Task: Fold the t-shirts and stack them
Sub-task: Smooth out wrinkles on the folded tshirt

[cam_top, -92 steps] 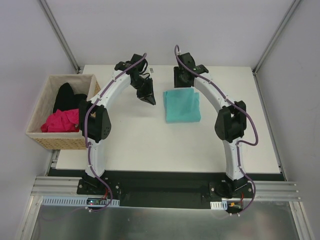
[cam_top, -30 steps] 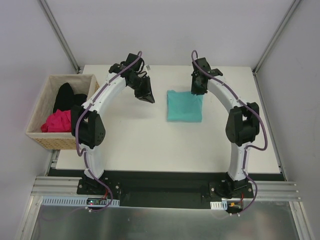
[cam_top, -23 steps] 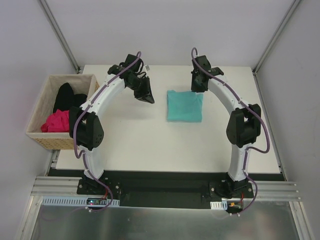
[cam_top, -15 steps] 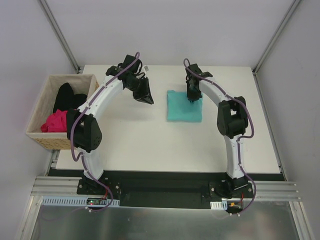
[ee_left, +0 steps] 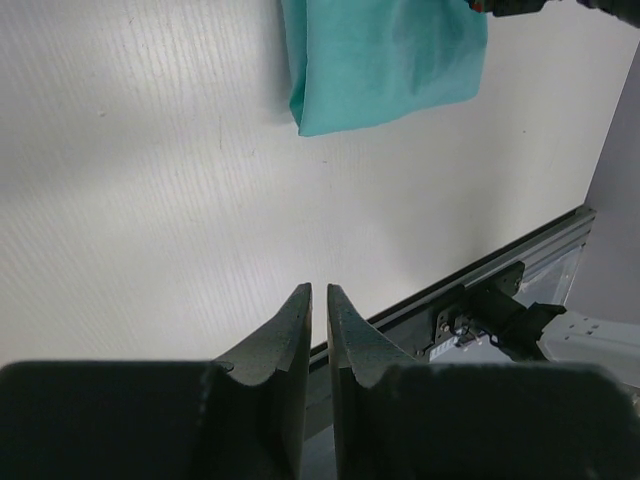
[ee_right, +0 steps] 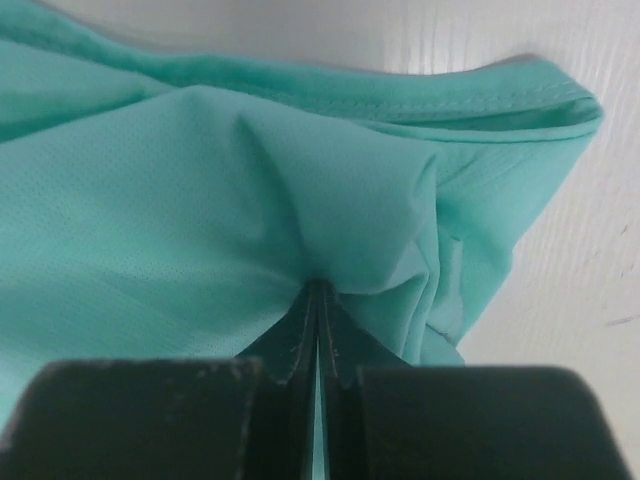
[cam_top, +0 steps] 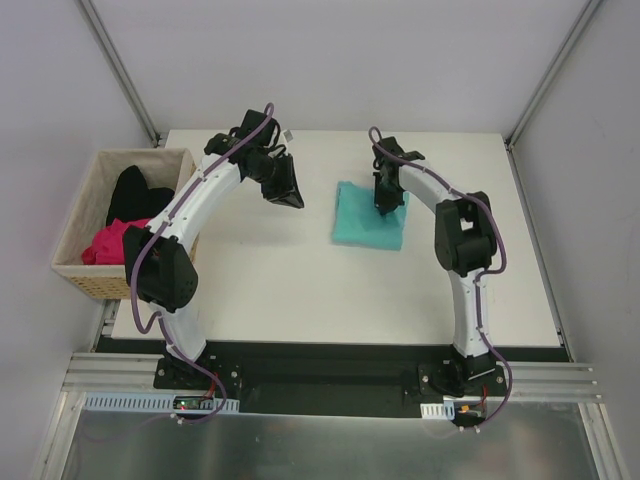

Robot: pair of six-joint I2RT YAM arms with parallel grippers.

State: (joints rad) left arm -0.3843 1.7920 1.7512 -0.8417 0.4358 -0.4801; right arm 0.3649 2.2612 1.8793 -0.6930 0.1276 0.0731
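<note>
The teal t-shirt [cam_top: 365, 222] lies folded into a rough rectangle on the white counter [cam_top: 300, 290], toward 1 o'clock from the counter's middle. Its edges sit slightly askew and its near edge looks uneven. The right pincer [cam_top: 383, 205] is down on the shirt, toward 1 o'clock from the shirt's middle. In the right wrist view the pincer [ee_right: 318, 300] is clamped on a pinch of the fine mesh cloth [ee_right: 150, 200], which gathers into wrinkles at its tips. A stitched hem runs along the far edge.

The left pincer [cam_top: 285, 190] hangs over bare counter at 9 o'clock from the shirt. Its fingers [ee_left: 285, 330] are drawn almost together and grip nothing.

A wicker basket [cam_top: 75, 270] stands at the counter's 9 o'clock side. It holds a pink t-shirt [cam_top: 118, 240] and a black t-shirt [cam_top: 135, 192], both crumpled.
</note>
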